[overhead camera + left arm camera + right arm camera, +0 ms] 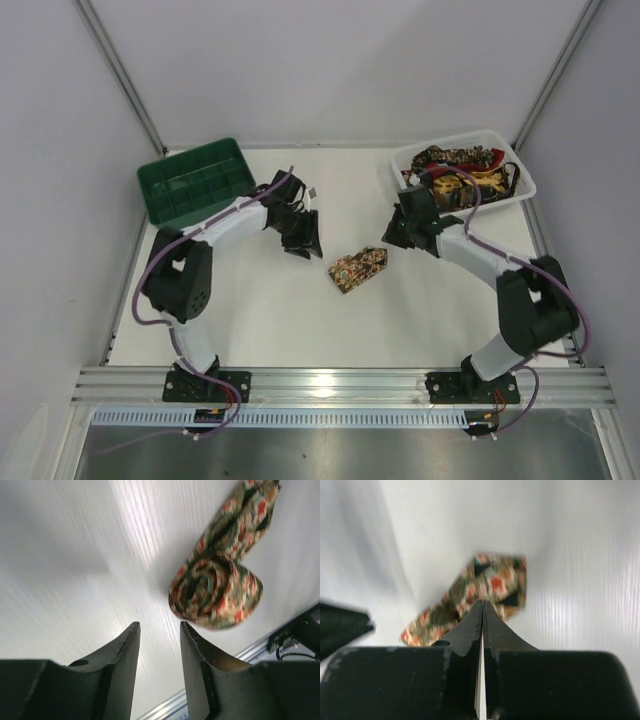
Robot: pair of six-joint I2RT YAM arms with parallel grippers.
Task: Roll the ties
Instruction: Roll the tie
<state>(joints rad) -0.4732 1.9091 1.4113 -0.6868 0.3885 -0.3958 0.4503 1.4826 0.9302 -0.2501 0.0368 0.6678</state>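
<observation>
A rolled tie (358,269) with a brown, green and red print lies on the white table between the arms. It shows in the left wrist view (217,587) as a coil with its tail running up, and in the right wrist view (477,597). My left gripper (303,236) is open and empty, left of the roll (158,626). My right gripper (397,232) is shut and empty, right of the roll (482,602). Several more ties (458,172) lie heaped in the white tray (520,186).
A green compartmented crate (195,180) stands at the back left, behind my left arm. The white tray stands at the back right, behind my right arm. Grey walls enclose the table on three sides.
</observation>
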